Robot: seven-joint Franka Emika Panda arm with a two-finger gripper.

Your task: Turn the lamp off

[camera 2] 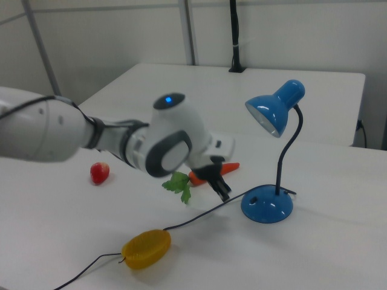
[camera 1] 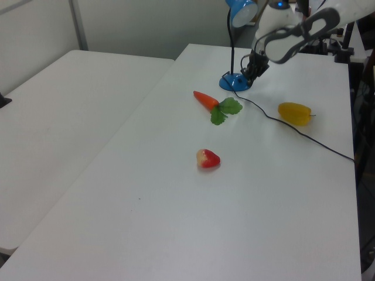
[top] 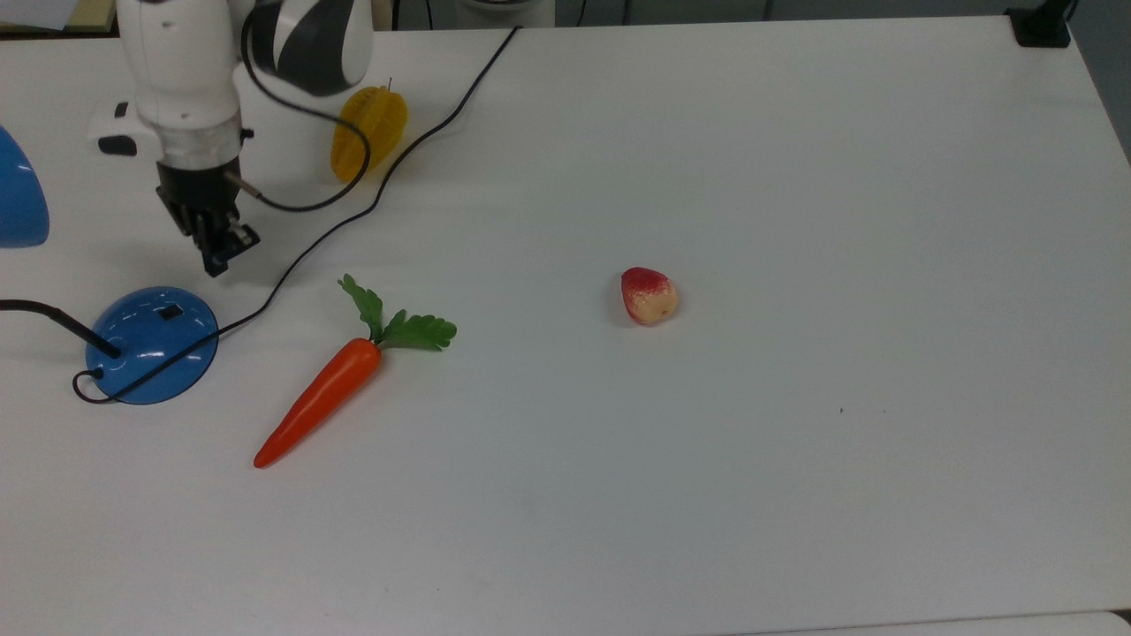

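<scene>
The blue lamp stands at the top view's left, its glossy dome base [top: 152, 346] carrying a small black switch [top: 170, 311]. The black gooseneck [camera 2: 285, 157] rises to the blue shade [camera 2: 275, 112], whose opening looks dull, without glare. My gripper [top: 217, 263] hangs shut and empty just beyond the base's far-right edge, raised off it and touching nothing. In the right view the gripper [camera 2: 224, 194] sits left of the base [camera 2: 266, 207]. In the left view the gripper [camera 1: 253, 72] hovers beside the base [camera 1: 235, 82].
The lamp's black cord [top: 389, 168] runs from the base across the table to the far edge. An orange carrot [top: 322, 397] lies right of the base, a yellow starfruit [top: 369, 132] sits right of the arm, and a red strawberry [top: 649, 296] lies mid-table.
</scene>
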